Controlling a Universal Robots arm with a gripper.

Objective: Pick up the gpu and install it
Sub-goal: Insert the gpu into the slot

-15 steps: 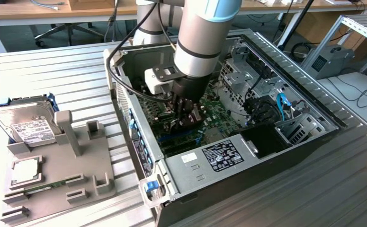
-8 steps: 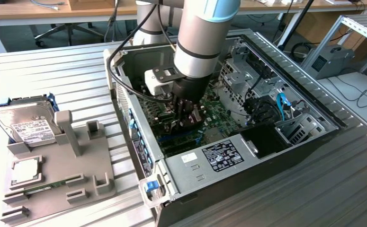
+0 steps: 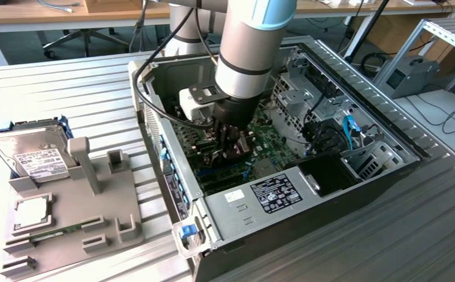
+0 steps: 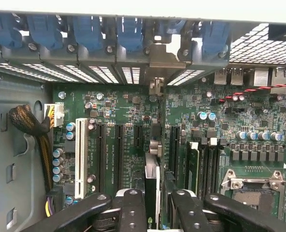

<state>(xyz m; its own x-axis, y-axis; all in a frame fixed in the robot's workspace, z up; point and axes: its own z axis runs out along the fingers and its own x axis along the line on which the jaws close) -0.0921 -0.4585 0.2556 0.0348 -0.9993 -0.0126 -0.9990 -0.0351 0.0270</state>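
Observation:
The gpu [image 4: 152, 180] is a thin black card seen edge-on, standing upright over the motherboard's expansion slots [image 4: 119, 154]. Its silver bracket [image 4: 160, 59] reaches the rear slot openings of the case. My gripper [image 4: 157, 205] is shut on the card, with one black finger [image 4: 132, 212] on each side of it. In the exterior view the gripper [image 3: 232, 147] is lowered deep inside the open computer case [image 3: 235, 217], and the gpu [image 3: 240, 156] shows as a dark shape beneath it, close to the green motherboard [image 3: 268, 141].
A grey parts holder [image 3: 94, 200] at the exterior view's left carries a silver hard drive [image 3: 31, 155] and a green memory stick [image 3: 51, 232]. Case walls, a drive cage [image 3: 368, 161] and cables [image 4: 32, 125] surround the arm. Blue slot latches [image 4: 85, 29] line the rear.

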